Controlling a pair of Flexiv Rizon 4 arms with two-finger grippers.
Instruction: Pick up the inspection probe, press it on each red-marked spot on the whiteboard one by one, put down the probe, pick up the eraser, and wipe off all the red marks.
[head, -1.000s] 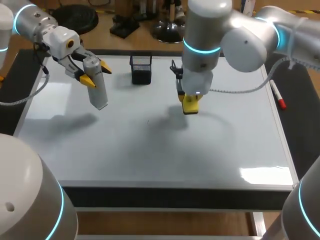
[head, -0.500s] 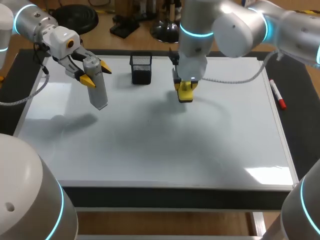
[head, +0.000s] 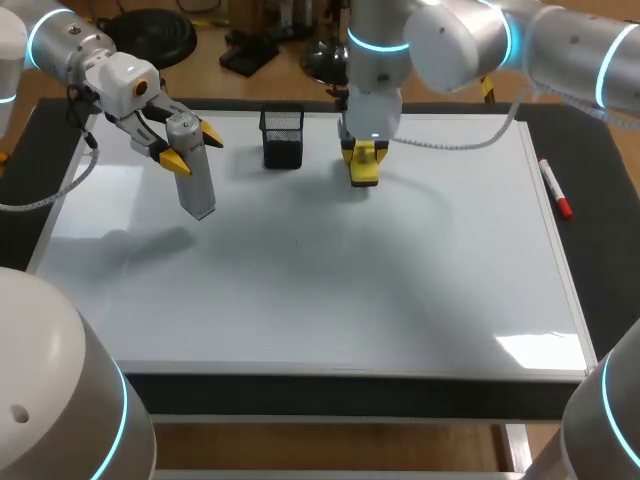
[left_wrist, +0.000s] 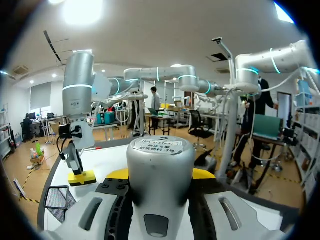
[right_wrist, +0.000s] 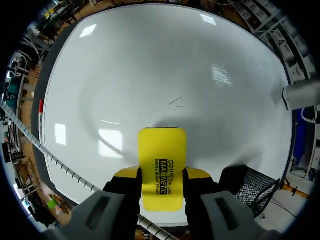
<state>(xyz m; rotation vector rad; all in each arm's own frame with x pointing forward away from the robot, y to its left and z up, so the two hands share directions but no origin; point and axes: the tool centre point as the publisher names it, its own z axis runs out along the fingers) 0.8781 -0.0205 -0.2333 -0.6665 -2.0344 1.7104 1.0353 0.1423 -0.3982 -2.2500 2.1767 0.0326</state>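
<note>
Grey inspection probe (head: 196, 178) gripped aloft, tip down over the whiteboard's (head: 300, 300) left side, yellow eraser (head: 364, 173) gripped near its far edge.

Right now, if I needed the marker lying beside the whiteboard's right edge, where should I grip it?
Probably mid-barrel of the marker, from straight above, closing across its thin width: it lies flat along the right edge of the whiteboard, so only its long sides are free.
</note>
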